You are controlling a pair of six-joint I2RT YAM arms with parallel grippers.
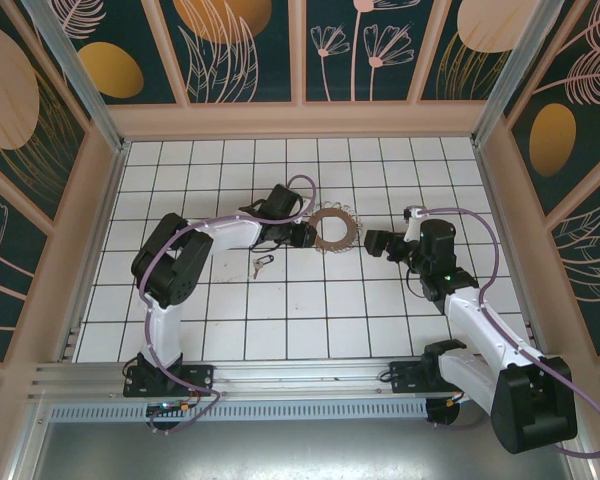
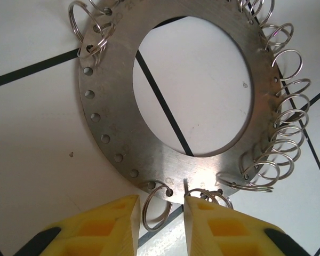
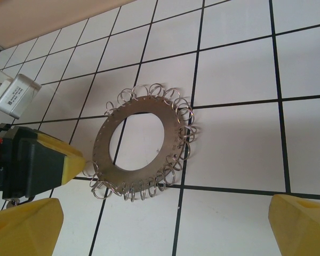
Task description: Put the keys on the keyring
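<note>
Judging by how things lie, the task is barely begun. On the white tabletop (image 1: 280, 320) the keyring (image 2: 112, 106) lies flat at the middle of the top view. The keys (image 1: 263, 265) lie apart from it, lower and to the left, beside the left arm's forearm, untouched and threaded onto nothing. Picking up the keys and working them onto a loop is all left to do.

The left gripper (image 2: 160, 224) is at the keyring's left rim in the top view. Its jaws stand a narrow gap apart, straddling one wire loop (image 2: 157, 207) at the bottom of its wrist view; I cannot see that they pinch it. The right gripper (image 3: 165, 226) sits just right of the keyring in the top view, spread wide and holding nothing.

The tabletop is smooth and matt, ruled into square tiles by thin black lines. The gripper fingers are blocky yellow plastic with recessed faces. The keyring is a thin flat disc of brushed grey metal with a big round hole, faintly scratched and glinting near its lower edge. A row of small punched holes runs round its rim, many of them empty on the left of the left wrist view. The keys look silvery with a small dark oval; finer detail is too small to tell. The loops are thin, springy bright wire.
</note>
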